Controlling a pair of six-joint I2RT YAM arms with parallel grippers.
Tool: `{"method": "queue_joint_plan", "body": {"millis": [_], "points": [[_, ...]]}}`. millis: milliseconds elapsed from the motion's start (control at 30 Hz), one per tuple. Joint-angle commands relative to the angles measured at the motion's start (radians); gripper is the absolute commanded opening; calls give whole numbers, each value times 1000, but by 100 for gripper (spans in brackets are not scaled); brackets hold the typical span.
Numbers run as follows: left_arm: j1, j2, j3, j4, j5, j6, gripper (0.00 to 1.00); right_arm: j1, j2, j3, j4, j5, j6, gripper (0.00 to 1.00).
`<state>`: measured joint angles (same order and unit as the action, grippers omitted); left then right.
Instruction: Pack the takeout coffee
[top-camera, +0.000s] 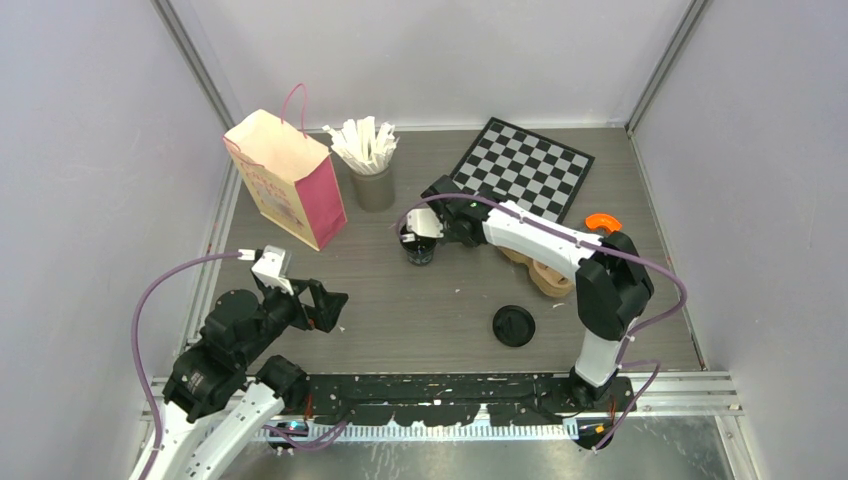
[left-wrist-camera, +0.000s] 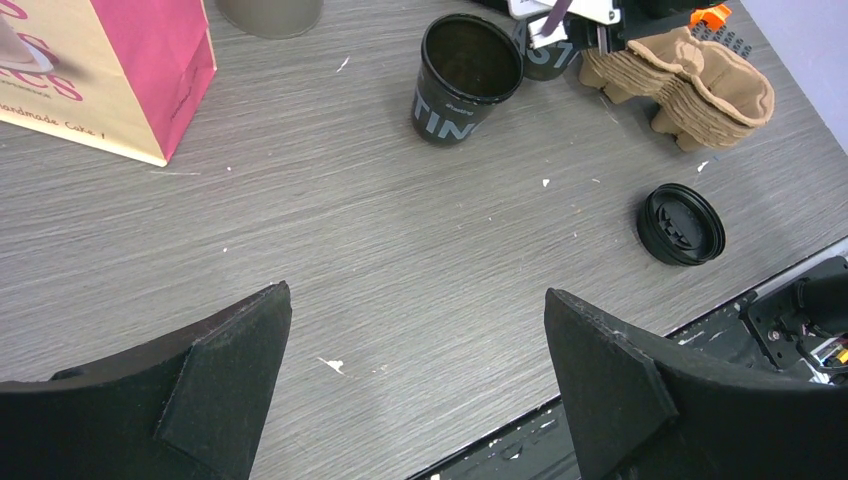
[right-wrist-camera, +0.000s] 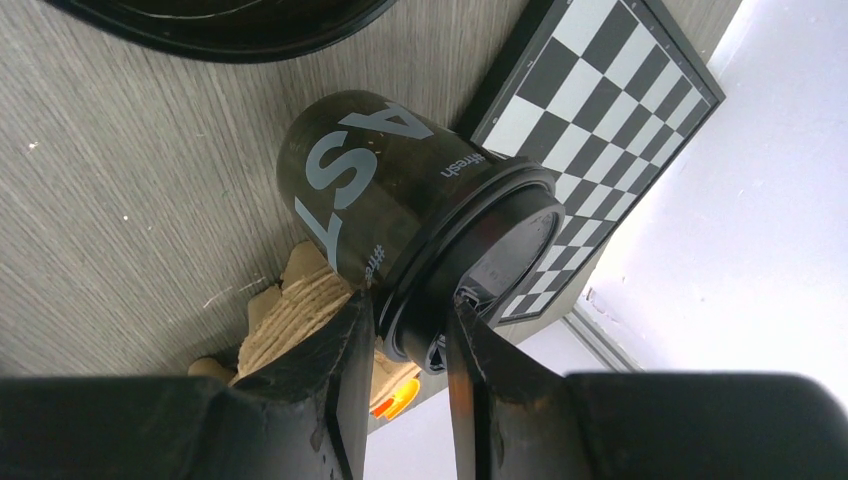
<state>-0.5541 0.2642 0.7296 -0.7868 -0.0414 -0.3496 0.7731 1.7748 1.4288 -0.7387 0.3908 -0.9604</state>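
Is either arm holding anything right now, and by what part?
The right jaws pinch the rim of the lid fitted on a black cup. The left jaws stand open and hold nothing.

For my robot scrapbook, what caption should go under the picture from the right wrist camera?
The right gripper pinches a black coffee cup by its lid, with a chessboard behind.
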Motion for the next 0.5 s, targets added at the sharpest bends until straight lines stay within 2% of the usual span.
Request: {"method": "queue_joint_plan", "body": {"millis": [0,133,300,467], "points": [[-1,-9,-4,21,-2,21,100,-11,24,-5,45,29,-12,34],[-1,-10,-4,18,-11,21,100,-15,29,-11,55,32,-9,38],[-1,-10,-2,14,-24,20,100,-15,24,-27,63,28,3,51],[-1,-6,-4,15,-26,20,100,-15,-18,-51,73,4,6,57]]}}
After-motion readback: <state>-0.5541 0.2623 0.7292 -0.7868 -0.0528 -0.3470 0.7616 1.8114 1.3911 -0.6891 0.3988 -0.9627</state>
